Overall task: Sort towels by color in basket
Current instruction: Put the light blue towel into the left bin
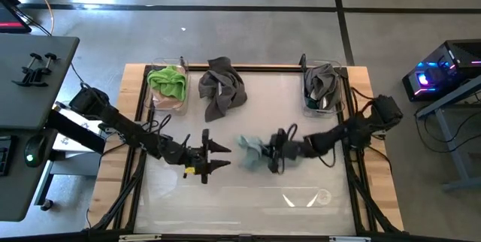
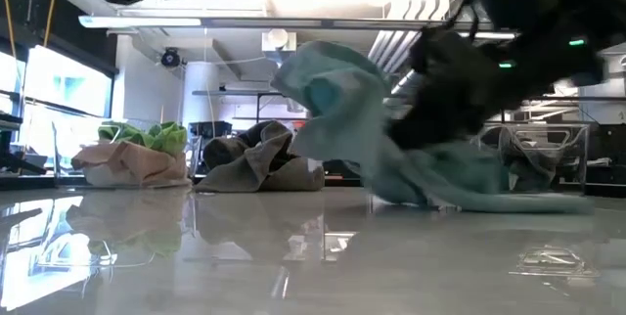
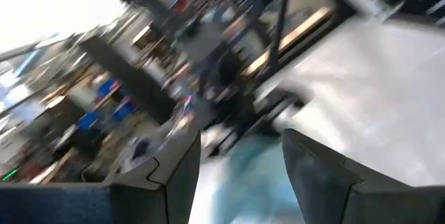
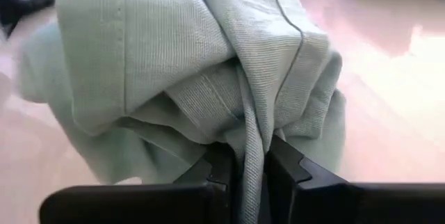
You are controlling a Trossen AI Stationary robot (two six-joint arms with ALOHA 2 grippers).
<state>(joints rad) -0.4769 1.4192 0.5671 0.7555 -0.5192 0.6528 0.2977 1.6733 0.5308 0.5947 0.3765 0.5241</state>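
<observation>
Pale mint towel | pinched between right end effector fingers | mid-table

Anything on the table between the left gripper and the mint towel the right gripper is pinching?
No. In the high view, only bare tabletop separates the open left gripper from the pale mint towel, which the right gripper grips.

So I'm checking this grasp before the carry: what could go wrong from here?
The right gripper pinches only a thin fold of the pale mint towel, so it might slip out. Its loose end trails on the table and may drag. The open left gripper sits close and could snag it.
</observation>
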